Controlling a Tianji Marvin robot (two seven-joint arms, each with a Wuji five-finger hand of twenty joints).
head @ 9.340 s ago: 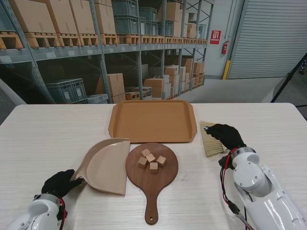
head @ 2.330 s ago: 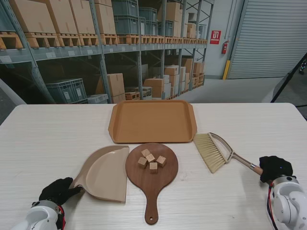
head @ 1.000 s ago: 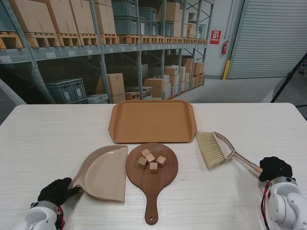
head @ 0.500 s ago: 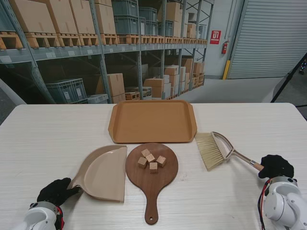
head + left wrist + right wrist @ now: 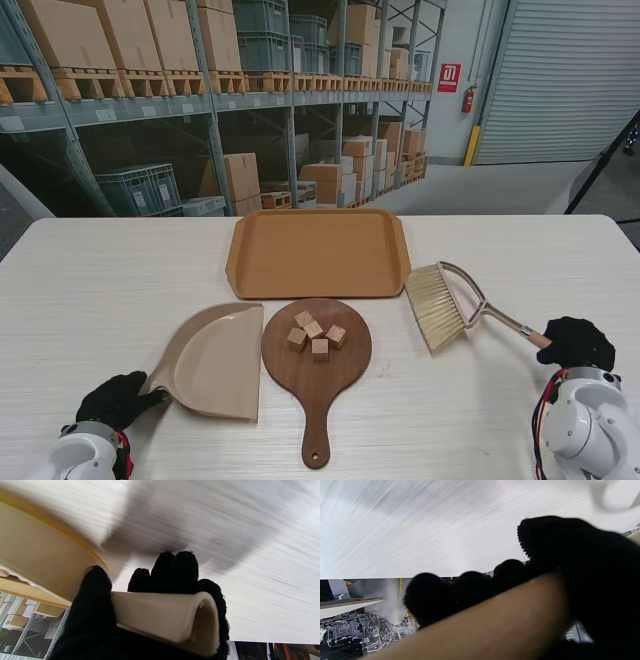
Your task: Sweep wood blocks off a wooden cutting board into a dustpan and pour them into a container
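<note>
Cutting board (image 5: 317, 353) sits lower middle of the frame with five wood blocks (image 5: 316, 335) on its round part. Dustpan (image 5: 212, 360) is right beside it on the left, brush (image 5: 443, 306) off to the right, well apart. Tray (image 5: 318, 252) is just behind the board, frame center. Everything's on the desk (image 5: 100, 290); shelving (image 5: 150, 90) fills the upper frame.
</note>
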